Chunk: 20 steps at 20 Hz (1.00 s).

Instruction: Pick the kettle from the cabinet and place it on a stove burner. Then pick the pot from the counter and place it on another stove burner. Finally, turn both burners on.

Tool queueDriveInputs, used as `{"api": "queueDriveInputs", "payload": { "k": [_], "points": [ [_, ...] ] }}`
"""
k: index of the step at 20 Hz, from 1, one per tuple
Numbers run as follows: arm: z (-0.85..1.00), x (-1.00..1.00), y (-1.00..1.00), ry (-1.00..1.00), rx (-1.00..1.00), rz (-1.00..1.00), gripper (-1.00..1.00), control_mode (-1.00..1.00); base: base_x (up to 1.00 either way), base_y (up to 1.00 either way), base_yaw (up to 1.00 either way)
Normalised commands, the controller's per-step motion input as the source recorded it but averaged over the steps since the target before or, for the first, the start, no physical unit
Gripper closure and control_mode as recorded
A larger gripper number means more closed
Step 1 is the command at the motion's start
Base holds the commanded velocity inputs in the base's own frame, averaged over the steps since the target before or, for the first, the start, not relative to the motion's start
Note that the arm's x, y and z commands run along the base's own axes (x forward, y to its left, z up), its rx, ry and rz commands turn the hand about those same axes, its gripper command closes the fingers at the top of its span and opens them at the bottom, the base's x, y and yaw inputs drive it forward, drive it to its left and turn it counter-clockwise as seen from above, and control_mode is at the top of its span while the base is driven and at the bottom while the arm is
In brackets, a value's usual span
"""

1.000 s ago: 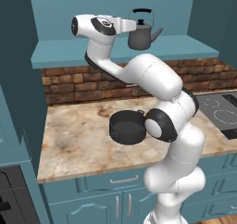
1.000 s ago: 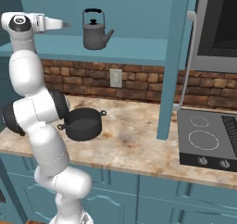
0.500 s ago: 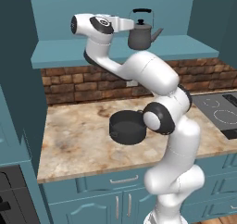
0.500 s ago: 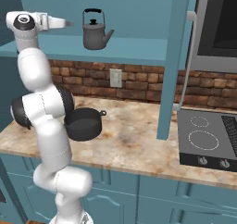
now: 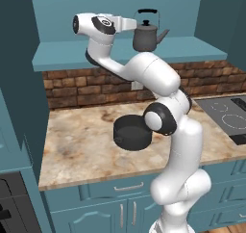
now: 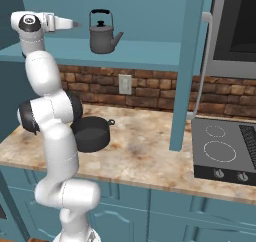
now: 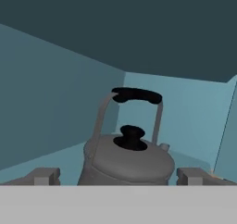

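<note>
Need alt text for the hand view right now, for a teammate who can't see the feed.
A dark-grey kettle with a black arched handle and black lid knob stands upright on the teal cabinet shelf, straight ahead of the open gripper. The two fingertips sit either side of its body, not visibly touching it.

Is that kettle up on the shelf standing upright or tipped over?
Upright. The kettle sits flat on the cabinet shelf, its black handle arching above and the lid knob on top.
</note>
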Motion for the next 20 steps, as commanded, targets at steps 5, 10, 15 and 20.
{"api": "queueDriveInputs", "payload": {
  "k": [5,10,15,20],
  "points": [
    [0.04,0.2,0.0,0.0,0.0,0.0,-1.0,-1.0,0.0,0.0,0.0],
    [0.01,0.2,-0.07,0.0,0.01,0.0,-1.0,-1.0,0.0,0.0,0.0],
    [0.0,0.14,-0.3,0.0,0.04,0.0,-1.0,-1.0,0.0,0.0,0.0],
    [0.0,0.03,-0.4,0.0,0.06,0.0,-1.0,-1.0,0.0,0.0,0.0]
  ]
}}
